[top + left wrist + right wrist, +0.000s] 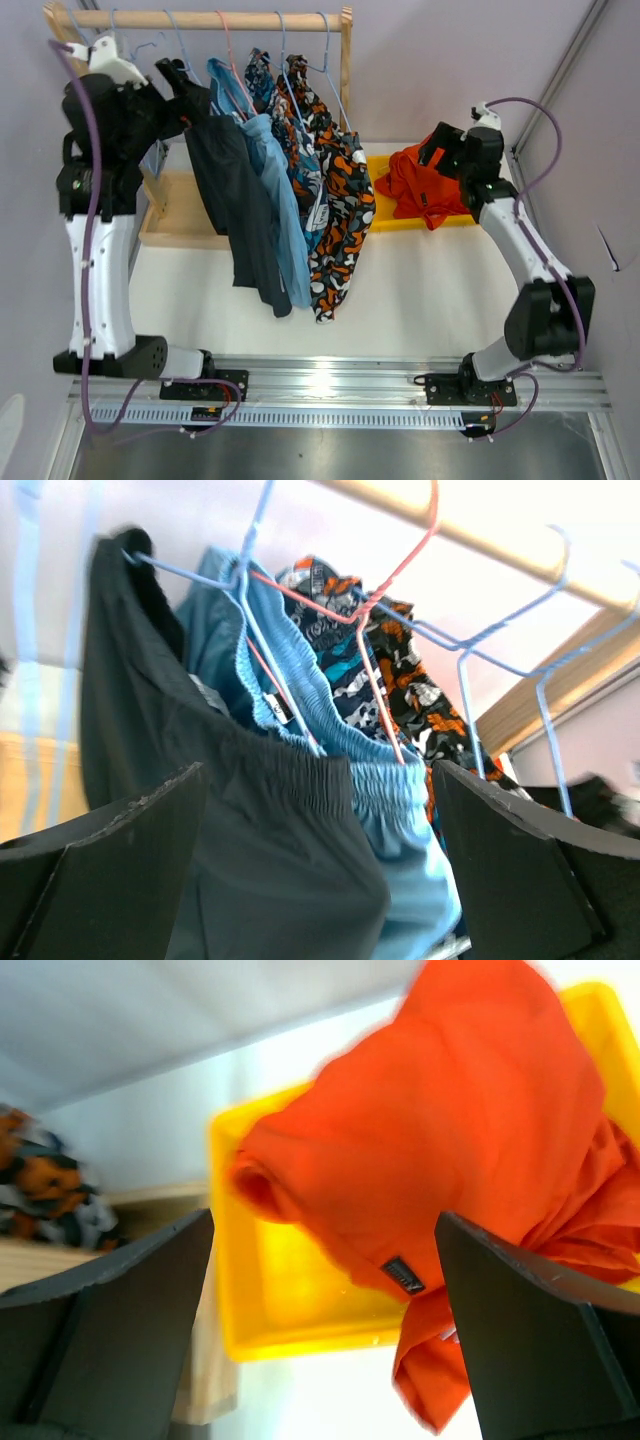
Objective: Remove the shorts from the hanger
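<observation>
**One pair off, four hanging**

Orange shorts lie heaped in the yellow bin at 2 o'clock, with my right tool open and empty above them. Four pairs hang on the rail at 11 o'clock: dark grey, light blue, two prints. My left tool, open, faces the grey waistband, next, I judge.

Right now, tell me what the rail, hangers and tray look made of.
Rail: light wood, apparently unfinished, going by its pale, matte tan surface.
Hangers: thin wire, probably metal under a blue or pink coating, since the bends are tight.
Tray: likely yellow plastic, given its smooth, glossy, evenly coloured walls.
</observation>
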You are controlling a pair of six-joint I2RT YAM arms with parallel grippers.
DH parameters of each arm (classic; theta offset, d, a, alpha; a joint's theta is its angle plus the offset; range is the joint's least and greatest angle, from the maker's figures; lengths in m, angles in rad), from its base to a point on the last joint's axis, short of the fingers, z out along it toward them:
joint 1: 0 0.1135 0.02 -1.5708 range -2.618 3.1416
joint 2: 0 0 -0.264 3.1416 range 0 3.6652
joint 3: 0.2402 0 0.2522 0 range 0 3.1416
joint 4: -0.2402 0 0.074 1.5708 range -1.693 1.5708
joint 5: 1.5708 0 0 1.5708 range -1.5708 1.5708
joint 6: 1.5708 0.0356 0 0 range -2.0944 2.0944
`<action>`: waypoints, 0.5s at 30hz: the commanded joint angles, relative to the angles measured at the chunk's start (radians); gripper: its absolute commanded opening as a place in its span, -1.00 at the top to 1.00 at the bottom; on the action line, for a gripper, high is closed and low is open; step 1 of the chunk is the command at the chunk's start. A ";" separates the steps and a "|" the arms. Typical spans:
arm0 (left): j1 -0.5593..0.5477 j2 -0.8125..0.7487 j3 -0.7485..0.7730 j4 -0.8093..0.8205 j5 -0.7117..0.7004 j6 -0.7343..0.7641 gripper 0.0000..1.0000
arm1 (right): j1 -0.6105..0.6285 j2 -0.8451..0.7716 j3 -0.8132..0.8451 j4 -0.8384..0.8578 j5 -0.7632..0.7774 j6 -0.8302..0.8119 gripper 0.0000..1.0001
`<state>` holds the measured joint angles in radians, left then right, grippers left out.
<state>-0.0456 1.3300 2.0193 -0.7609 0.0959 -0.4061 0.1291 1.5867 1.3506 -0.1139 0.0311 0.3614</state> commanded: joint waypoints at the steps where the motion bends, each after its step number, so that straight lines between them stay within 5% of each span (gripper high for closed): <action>1: -0.028 0.099 0.056 -0.005 -0.041 -0.028 -0.99 | -0.002 -0.166 -0.063 0.002 -0.020 0.005 -0.99; 7: -0.053 0.225 0.162 -0.006 -0.091 -0.022 -0.95 | 0.000 -0.347 -0.194 -0.058 -0.020 0.004 -0.99; 15: -0.072 0.293 0.197 0.026 -0.188 -0.019 -0.49 | 0.053 -0.542 -0.352 -0.056 -0.047 0.017 -0.99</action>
<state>-0.1024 1.6165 2.1590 -0.7807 -0.0368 -0.4194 0.1497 1.0962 1.0206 -0.1688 -0.0105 0.3817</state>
